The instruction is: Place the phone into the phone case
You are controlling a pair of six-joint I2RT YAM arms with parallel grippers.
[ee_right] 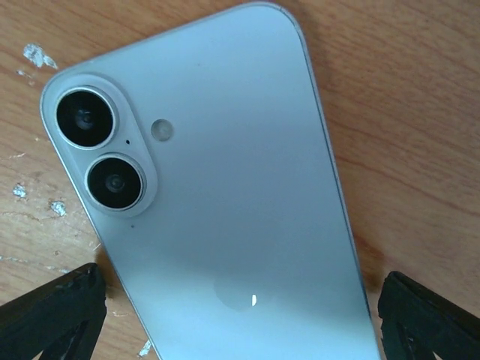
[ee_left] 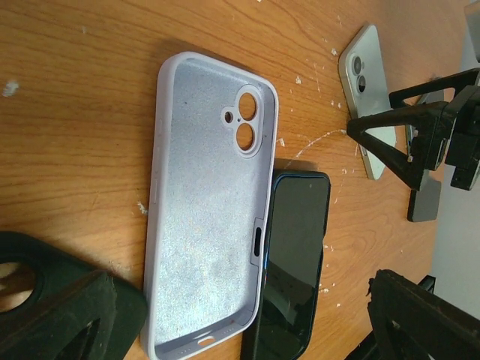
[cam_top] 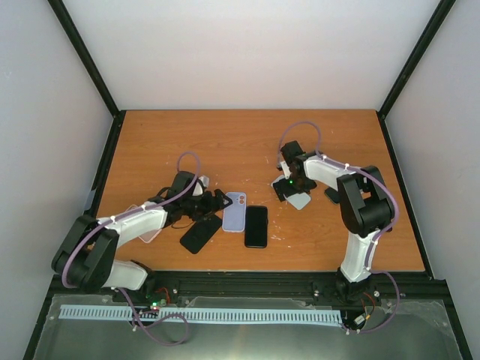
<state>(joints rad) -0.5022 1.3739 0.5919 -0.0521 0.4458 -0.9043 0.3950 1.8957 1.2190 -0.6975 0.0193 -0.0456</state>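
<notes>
A lavender phone case (cam_top: 235,212) lies open side up at the table's middle, and it also shows in the left wrist view (ee_left: 210,202). A black phone (cam_top: 256,226) lies screen up right beside it (ee_left: 292,262). My left gripper (cam_top: 217,202) is open and empty (ee_left: 247,322), its fingers spread on either side of the case's near end. A pale blue phone (ee_right: 225,202) lies back up, with its two camera lenses showing. My right gripper (cam_top: 289,187) is open, with a finger on each side of this phone (ee_right: 240,322) and small gaps to it.
A black phone (cam_top: 201,233) case lies left of the lavender one, near the front edge. A clear pinkish case (cam_top: 148,227) lies under my left arm. A small dark object (cam_top: 332,195) sits right of the pale phone (cam_top: 300,199).
</notes>
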